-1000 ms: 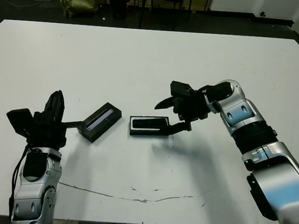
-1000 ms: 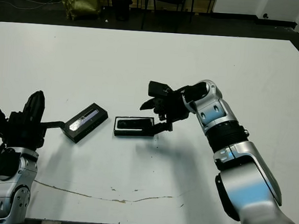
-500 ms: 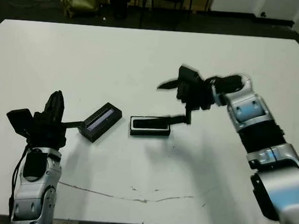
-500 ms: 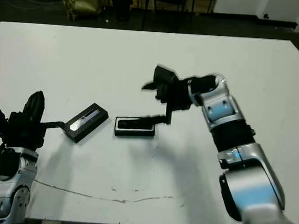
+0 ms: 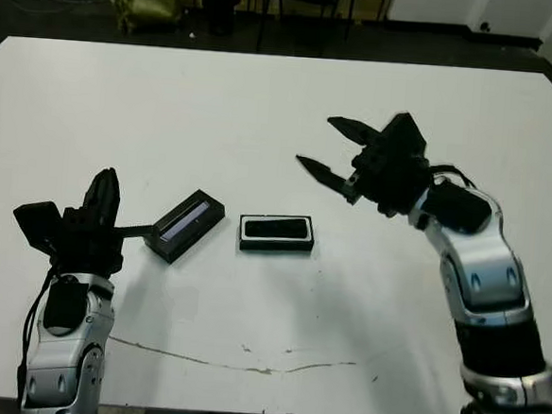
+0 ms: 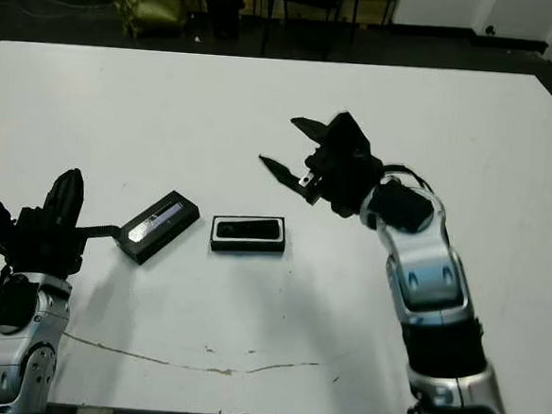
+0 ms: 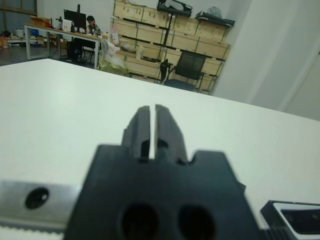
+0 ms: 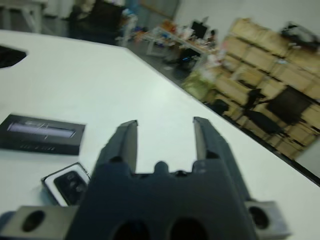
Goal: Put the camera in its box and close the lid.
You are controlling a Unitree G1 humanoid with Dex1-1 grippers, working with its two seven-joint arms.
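Two black fingers [image 5: 343, 129] of our right gripper [image 5: 329, 150] stand spread wide apart with nothing between them, lifted above the white desk [image 5: 264, 102] and pointing toward our left. Behind them the silver right arm [image 5: 480, 269] bends back toward our right shoulder. Nearer to us and slightly left of those fingertips, apart from them, lies the small shallow black rectangular box [image 5: 276, 233] with its white lining showing as a thin rim. Inside it sits the slim black bar-shaped camera [image 5: 277, 229], lying flat and filling most of the tray. The right wrist view shows the same box and camera [image 8: 70, 183] beside the gripper's body, though blurred.

Our left gripper [image 5: 102, 193] holds its two black fingers [image 7: 150, 127] pressed together with only a hairline slit between them, clenched on nothing, as the left wrist view makes plain. It is held level, pointing forward, near the desk's front left corner on the silver left arm [image 5: 63, 344]. Just to the right of it, near but apart from the box, rests the flat black rectangular lid [image 5: 186, 224] with a long grey-lavender stripe down its middle, lying at an angle on the desk. The box is uncovered. A thin dark scratch line [image 5: 246, 364] runs across the desk near its front edge.
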